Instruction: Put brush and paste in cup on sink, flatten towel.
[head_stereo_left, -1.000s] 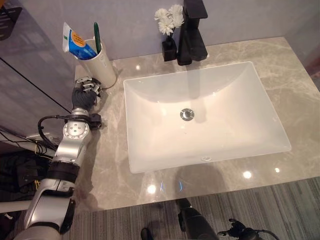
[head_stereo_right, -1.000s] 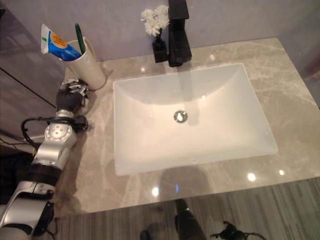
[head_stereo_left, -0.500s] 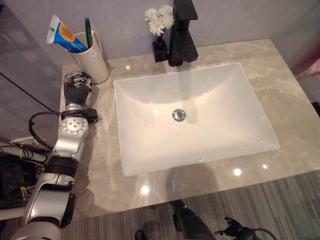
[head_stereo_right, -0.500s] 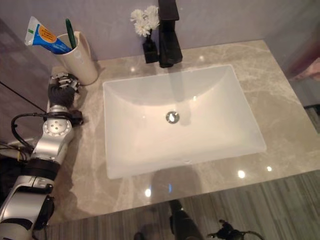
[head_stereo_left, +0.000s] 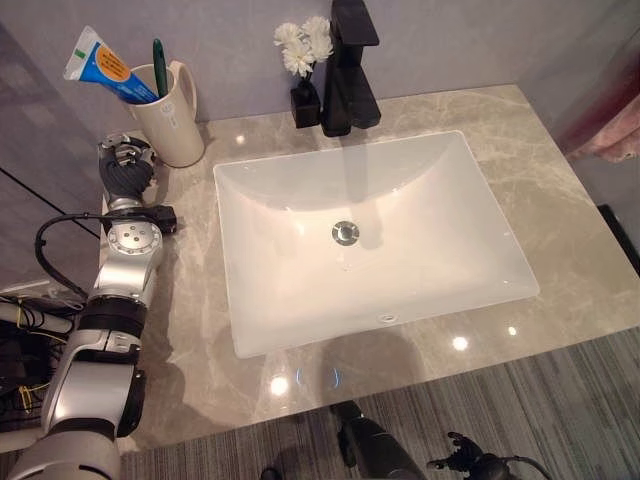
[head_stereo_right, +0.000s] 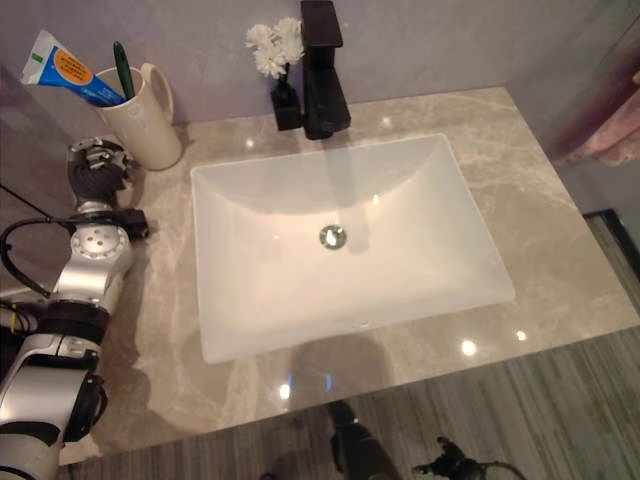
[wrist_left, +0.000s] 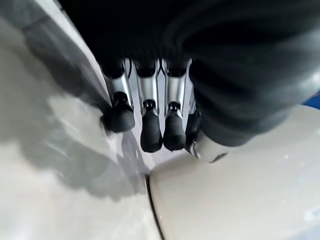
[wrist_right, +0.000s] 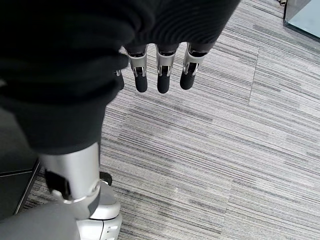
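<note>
toothbrush (head_stereo_left: 159, 68) and toothpaste tube (head_stereo_left: 102, 70) stand upright in cream cup (head_stereo_left: 171, 125); just beside it, left hand (head_stereo_left: 125, 170) rests empty with curled fingers; towel (head_stereo_left: 610, 140) hangs far right, nearer the right arm.

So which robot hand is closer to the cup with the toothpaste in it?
The left. The left hand rests on the counter right beside the cup, just to the left of it. The right hand hangs down over the carpeted floor, away from the cup.

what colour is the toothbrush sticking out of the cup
The toothbrush is dark green, standing in the cream cup beside the toothpaste; clearest in the left eye view.
</note>
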